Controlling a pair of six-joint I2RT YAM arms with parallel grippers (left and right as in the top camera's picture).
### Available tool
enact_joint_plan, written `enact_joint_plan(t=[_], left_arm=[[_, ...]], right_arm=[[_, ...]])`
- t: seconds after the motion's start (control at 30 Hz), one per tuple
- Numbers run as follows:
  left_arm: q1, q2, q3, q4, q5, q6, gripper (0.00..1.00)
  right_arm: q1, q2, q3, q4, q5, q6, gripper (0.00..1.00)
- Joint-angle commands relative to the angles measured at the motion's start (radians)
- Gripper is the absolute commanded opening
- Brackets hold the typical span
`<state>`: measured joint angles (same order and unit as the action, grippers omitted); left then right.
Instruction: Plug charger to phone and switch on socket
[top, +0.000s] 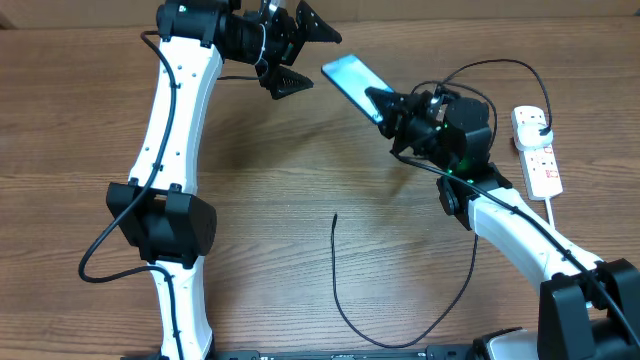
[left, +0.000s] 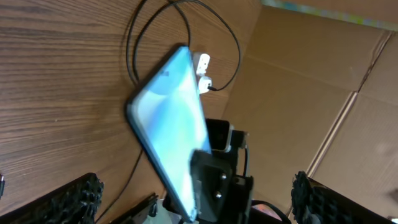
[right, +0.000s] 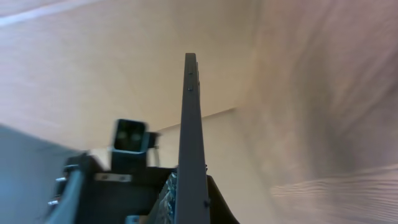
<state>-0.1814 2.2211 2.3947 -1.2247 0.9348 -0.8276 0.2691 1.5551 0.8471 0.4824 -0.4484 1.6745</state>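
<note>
The phone, with a lit light-blue screen, is held off the table by its lower end in my right gripper, which is shut on it. In the right wrist view the phone shows edge-on between the fingers. My left gripper is open and empty, just left of the phone's free end. In the left wrist view its fingers spread wide around the phone. The charger's connector tip lies free on the table. Its white plug sits in the white socket strip.
The charger's thin cable loops along the table's front edge and up under my right arm. Another loop arcs behind the right gripper. Cardboard boxes stand beyond the table. The strip's white lead runs toward the right arm base.
</note>
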Motion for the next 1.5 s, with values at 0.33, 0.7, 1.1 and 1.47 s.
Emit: enact_joint_plan(t=[0.33, 0.7, 1.1, 1.47], left_arm=[[-0.016, -0.011, 0.01, 0.048, -0.1, -0.072, 1.0], [-0.068, -0.011, 0.01, 0.111, -0.173, -0.208, 1.0], [-0.127, -0.011, 0.01, 0.116, -0.331, -0.344, 1.0], [-0.164, -0.011, 0.01, 0.116, -0.344, -0.434, 1.0]], right_arm=[[0.0, -0.006, 0.024, 0.093, -0.012, 0.261, 0.04], [0.0, -0.006, 0.024, 0.174, -0.044, 0.341, 0.04], [0.0, -0.006, 0.024, 0.193, -0.082, 0.405, 0.04], [0.0, -0.006, 0.024, 0.193, -0.085, 0.405, 0.04]])
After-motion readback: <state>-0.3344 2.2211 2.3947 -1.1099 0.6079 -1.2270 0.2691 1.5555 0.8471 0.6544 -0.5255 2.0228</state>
